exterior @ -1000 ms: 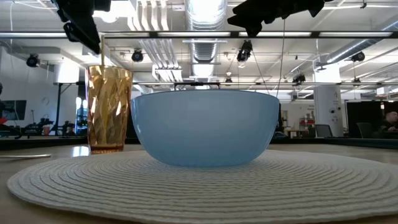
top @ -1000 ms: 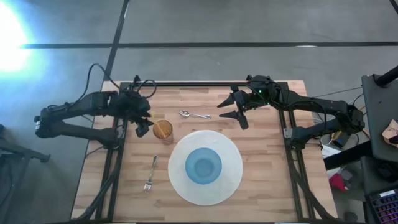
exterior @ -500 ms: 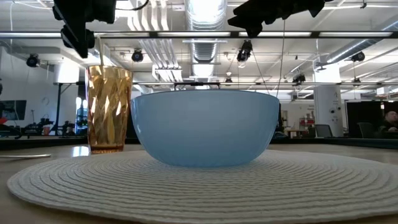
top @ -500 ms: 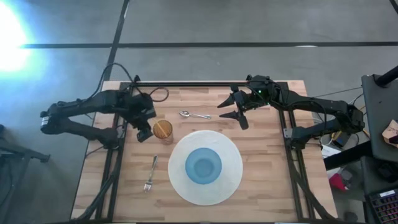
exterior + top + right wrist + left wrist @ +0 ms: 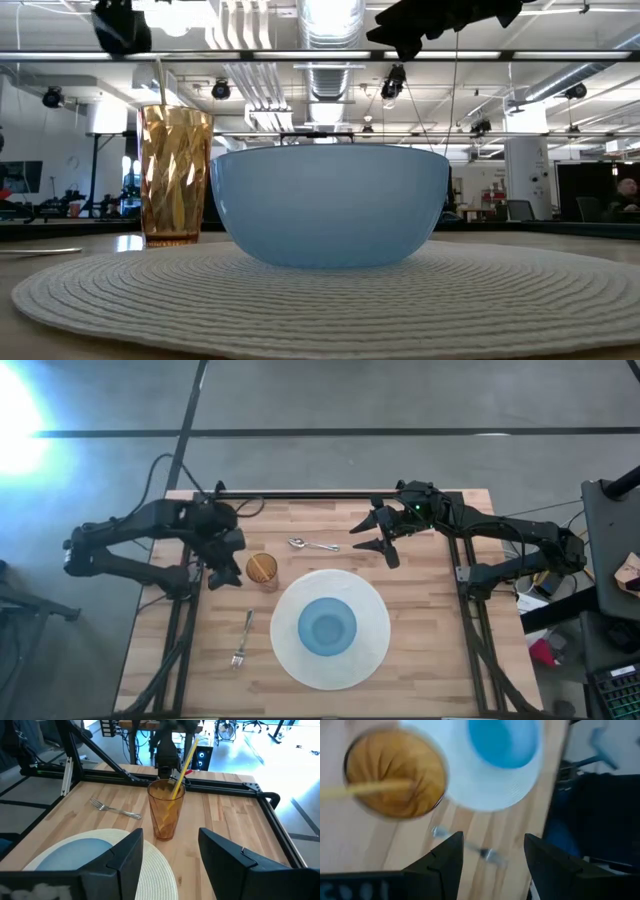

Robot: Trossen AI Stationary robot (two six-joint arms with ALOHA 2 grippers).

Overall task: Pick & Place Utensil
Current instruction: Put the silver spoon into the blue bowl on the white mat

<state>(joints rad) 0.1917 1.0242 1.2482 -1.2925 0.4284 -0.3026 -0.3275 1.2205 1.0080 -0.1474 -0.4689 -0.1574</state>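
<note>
High view: fork (image 5: pixel 242 639) lies flat on table (image 5: pixel 430 640), left of placemat (image 5: pixel 375 645); thin steel, likely light, stiff, slippery, best pinched mid-handle. Spoon (image 5: pixel 312 545) far centre.
Left wrist view: left pincer (image 5: pixel 492 857) apart, empty, over fork.
Right wrist view: right pincer (image 5: pixel 170 851) apart, idle.

**Both arms raised, jaws apart**

Your left gripper (image 5: pixel 221 565) hangs above the table's left side, fingers (image 5: pixel 445 865) spread, nothing between them. Your right gripper (image 5: pixel 380 538) hovers at the far right, its 2 fingers (image 5: pixel 227 865) likewise parted and empty.
</note>
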